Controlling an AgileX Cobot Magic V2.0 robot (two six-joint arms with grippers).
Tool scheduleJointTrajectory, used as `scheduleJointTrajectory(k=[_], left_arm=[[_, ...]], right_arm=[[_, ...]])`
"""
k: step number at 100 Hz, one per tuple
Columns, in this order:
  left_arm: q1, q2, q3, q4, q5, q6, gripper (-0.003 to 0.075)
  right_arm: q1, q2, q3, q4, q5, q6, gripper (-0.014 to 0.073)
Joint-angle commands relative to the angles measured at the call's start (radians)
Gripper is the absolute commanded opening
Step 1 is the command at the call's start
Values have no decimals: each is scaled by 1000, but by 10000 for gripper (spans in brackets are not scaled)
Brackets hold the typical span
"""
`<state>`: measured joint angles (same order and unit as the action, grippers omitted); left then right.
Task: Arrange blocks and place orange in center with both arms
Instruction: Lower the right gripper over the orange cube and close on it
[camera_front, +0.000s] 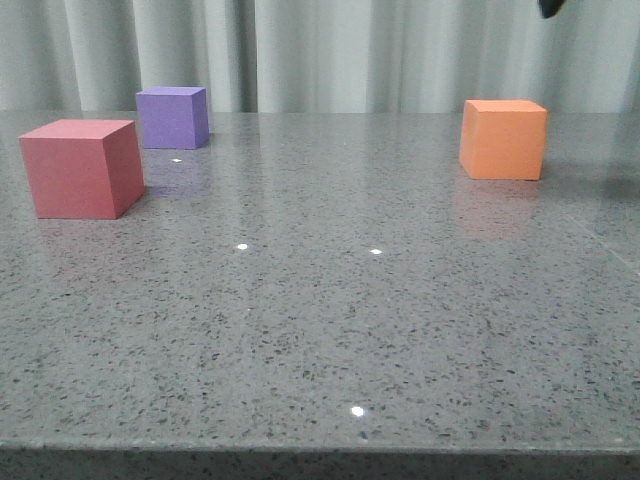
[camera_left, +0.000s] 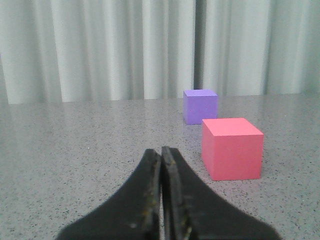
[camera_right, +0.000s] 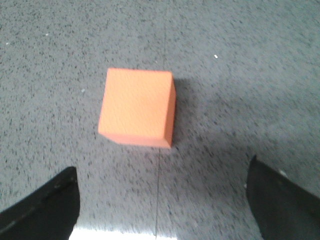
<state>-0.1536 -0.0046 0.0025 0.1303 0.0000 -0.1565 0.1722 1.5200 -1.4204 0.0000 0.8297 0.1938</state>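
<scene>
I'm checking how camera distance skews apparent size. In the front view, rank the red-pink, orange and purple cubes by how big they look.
1. Red-pink cube, looks largest, but it sits nearest the camera.
2. Orange cube, somewhat smaller in the picture.
3. Purple cube, smallest, and farthest back.
True sizes may well match; distance likely explains the differences.

I read this as a lab test bench, not a home. My cameras show only a grey speckled stone table (camera_front: 330, 330) backed by a plain pale curtain (camera_front: 330, 50) that closes off the room. The surface carries just three plain foam-like cubes (camera_front: 82, 167), no household or shop goods.
</scene>
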Motion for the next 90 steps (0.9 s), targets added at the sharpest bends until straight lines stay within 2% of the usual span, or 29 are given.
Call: scheduleJointTrajectory(k=[1,26,52,64,76,81,90], left_arm=[[3,-33,42,0,-82,3,-20],[3,-33,42,0,-82,3,-20],[3,-33,42,0,-82,3,-20],[3,-33,42,0,-82,3,-20],[3,-33,42,0,-82,3,-20],[3,-33,42,0,-82,3,-20],[3,-33,42,0,-82,3,-20]], right_arm=[[13,26,-91,0,-54,-4,661],[30,186,-212,0,-58,-4,661],[30,292,-238,0,-80,-4,650],[31,320,-238,0,-81,-4,554],[31,322,-238,0,-70,-4,376],[31,320,-243,5,-57,-4,344],[33,316,-270,19,-16,-4,343]])
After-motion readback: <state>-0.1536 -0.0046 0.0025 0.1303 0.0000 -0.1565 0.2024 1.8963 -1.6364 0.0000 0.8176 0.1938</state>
